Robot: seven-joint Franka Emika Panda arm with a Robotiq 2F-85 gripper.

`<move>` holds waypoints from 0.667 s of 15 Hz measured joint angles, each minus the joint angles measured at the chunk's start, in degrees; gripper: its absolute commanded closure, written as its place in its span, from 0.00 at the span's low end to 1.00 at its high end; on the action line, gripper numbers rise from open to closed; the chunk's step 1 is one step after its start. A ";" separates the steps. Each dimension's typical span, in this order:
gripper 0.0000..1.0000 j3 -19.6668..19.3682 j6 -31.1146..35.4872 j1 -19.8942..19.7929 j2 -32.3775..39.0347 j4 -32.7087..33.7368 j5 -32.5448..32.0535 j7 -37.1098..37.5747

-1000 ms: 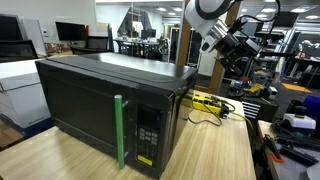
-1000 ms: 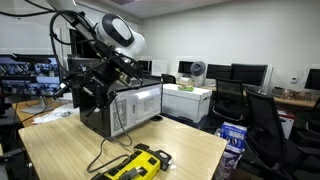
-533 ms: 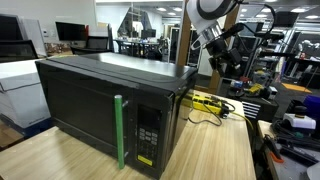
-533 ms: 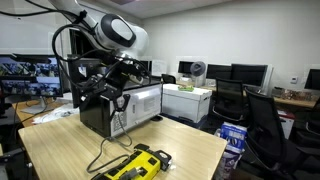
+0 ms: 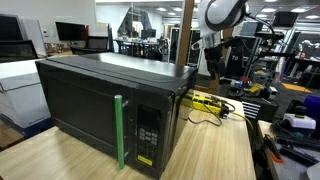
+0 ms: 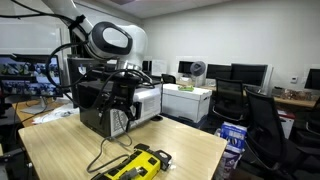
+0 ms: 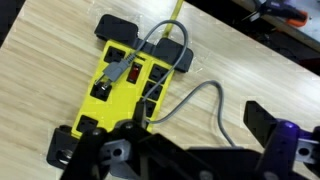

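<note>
My gripper (image 7: 166, 138) stands open with nothing between its fingers (image 7: 268, 122). In the wrist view it hangs above a yellow power strip (image 7: 128, 78) lying on the wooden table (image 7: 240, 60), with black plugs and a grey cable (image 7: 200, 95) running from it. In both exterior views the gripper (image 5: 215, 66) (image 6: 122, 108) points down, in the air beside the far end of a black microwave (image 5: 95, 100) (image 6: 150, 98). The power strip (image 5: 206, 101) (image 6: 140, 165) lies on the table below it. The microwave door is shut and has a green handle (image 5: 119, 130).
The wooden table (image 5: 215, 150) ends in edges near office chairs (image 6: 262, 120) and desks with monitors (image 6: 250, 73). Cables (image 6: 108, 145) trail from the microwave to the power strip. Tools and clutter (image 5: 295, 125) lie beside the table.
The arm has swung its wrist round so that the gripper now points down over the power strip, close to the microwave's end. The jaws stayed open.
</note>
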 measured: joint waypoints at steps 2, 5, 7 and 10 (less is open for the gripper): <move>0.00 -1.36 6.16 -0.97 -0.03 -2.36 0.02 3.22; 0.00 -3.08 14.48 -2.43 -0.04 -5.94 0.09 8.24; 0.00 -3.97 19.45 -3.24 -0.05 -8.28 0.41 12.46; 0.00 -4.49 23.15 -3.65 -0.05 -10.20 1.82 19.24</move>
